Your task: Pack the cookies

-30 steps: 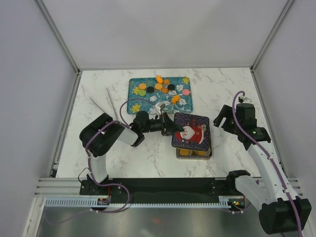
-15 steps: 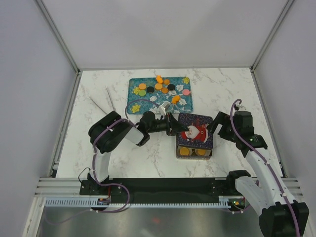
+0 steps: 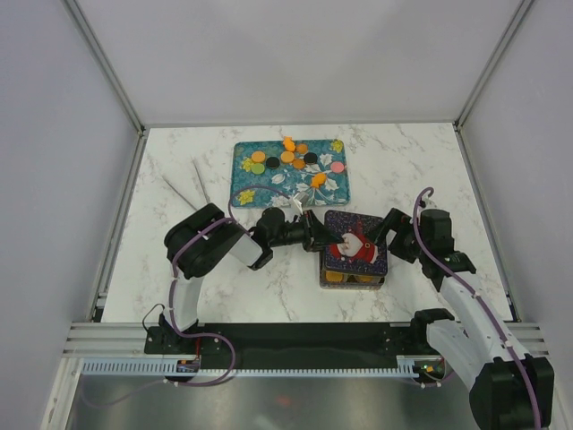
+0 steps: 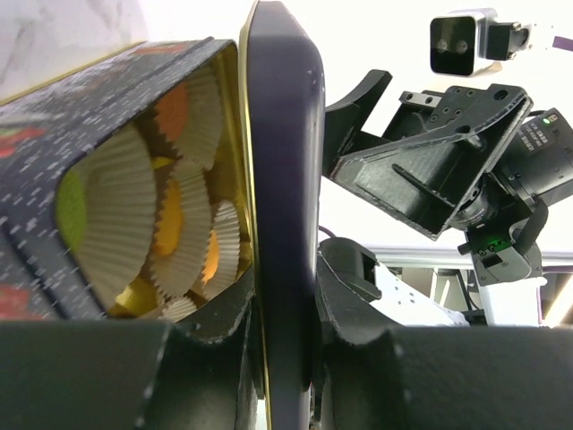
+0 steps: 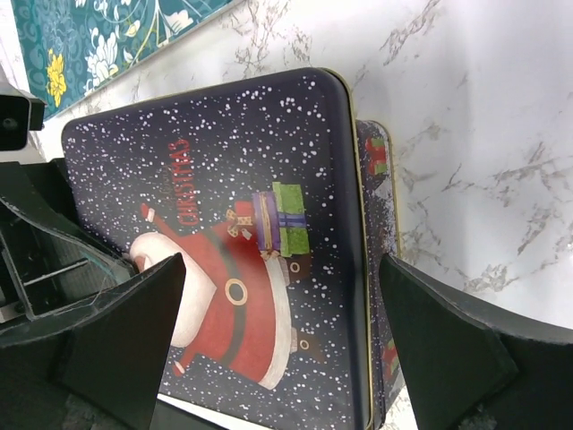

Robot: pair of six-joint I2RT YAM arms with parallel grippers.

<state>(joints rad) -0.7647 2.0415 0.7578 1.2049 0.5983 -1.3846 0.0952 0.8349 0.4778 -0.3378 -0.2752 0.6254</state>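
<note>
Jaws of the left gripper [image 3: 311, 235] are pinched on the left edge of the Santa-printed lid [image 5: 224, 179], holding it above and slightly askew of the tin [image 4: 107, 98], which sits on the marble table [image 3: 403, 161] near the middle. The right gripper [image 5: 279, 278] hangs over the lid's right side, its fingers spread wide and touching nothing. Loose cookies [image 3: 287, 158] lie on the patterned tray [image 3: 260, 190] just beyond the tin. More sit inside the tin in white paper cups [image 4: 116, 215], and two orange ones show at its near edge from above. Each disc looks light, thin and rigid, lying flat on a glossy surface, so it will probably slide rather than lift. The likely hold is a pinch across the rim from above, gentle in case it chips. By count there is one tin, one lid and one tray. Roughly a dozen cookies lie on the tray: mostly orange, with two black, one green and one pink. At least five filled cups show in the tin. Two thin metal rods [image 3: 202, 181] lie on the left.
</note>
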